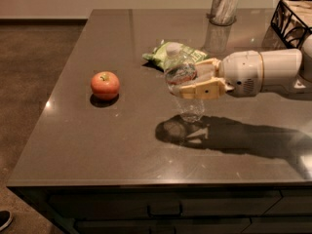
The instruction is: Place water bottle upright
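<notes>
The water bottle [181,77] is a small clear ribbed plastic bottle with a white cap and a coloured label band. It is held nearly upright, cap up, tilted slightly left, with its base just above the grey table [122,130]. My gripper [197,81] reaches in from the right and is shut on the bottle around its middle. The beige fingers [204,89] cover part of the label. The bottle's shadow lies on the table below it.
A red apple [105,85] sits on the table to the left. A green snack bag [168,56] lies behind the bottle. A tall grey cylindrical container [224,5] stands at the back. A black wire basket [291,17] is at the back right.
</notes>
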Available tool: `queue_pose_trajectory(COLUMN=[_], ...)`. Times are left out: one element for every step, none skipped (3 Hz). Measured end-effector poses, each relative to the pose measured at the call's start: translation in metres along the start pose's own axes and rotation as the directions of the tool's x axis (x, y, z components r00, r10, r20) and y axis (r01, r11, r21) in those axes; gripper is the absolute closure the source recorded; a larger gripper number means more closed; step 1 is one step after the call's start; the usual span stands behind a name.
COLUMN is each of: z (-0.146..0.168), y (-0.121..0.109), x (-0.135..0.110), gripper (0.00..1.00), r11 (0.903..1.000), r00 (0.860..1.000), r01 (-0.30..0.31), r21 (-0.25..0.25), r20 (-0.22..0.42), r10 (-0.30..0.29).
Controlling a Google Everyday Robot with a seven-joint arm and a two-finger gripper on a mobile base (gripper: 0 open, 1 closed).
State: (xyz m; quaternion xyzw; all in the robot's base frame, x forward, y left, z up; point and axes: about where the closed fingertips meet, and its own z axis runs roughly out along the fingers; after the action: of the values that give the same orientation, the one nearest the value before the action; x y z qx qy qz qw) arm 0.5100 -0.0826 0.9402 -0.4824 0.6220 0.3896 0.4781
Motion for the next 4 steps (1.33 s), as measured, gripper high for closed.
queue_pose_trajectory(z=[0.0016,0.0029,0.0004,-0.0030], y=[0.0004,-0.0001,-0.0009,-0.0025], x=[0.0076,0.0150,0.0151,0.0119], gripper=[1.00,1.00,1.00,1.00], r11=[1.0000,0.9998,0.9984,0.9964], r00=[1.000,0.999,0.994,0.985], r01=[0.006,-0.012,-0.053,-0.081], r21=[-0.006,-0.016,-0.022,-0.024], r20=[0.031,0.049,0.098,0.152], r10=[-0.005,0.013,0.054,0.084])
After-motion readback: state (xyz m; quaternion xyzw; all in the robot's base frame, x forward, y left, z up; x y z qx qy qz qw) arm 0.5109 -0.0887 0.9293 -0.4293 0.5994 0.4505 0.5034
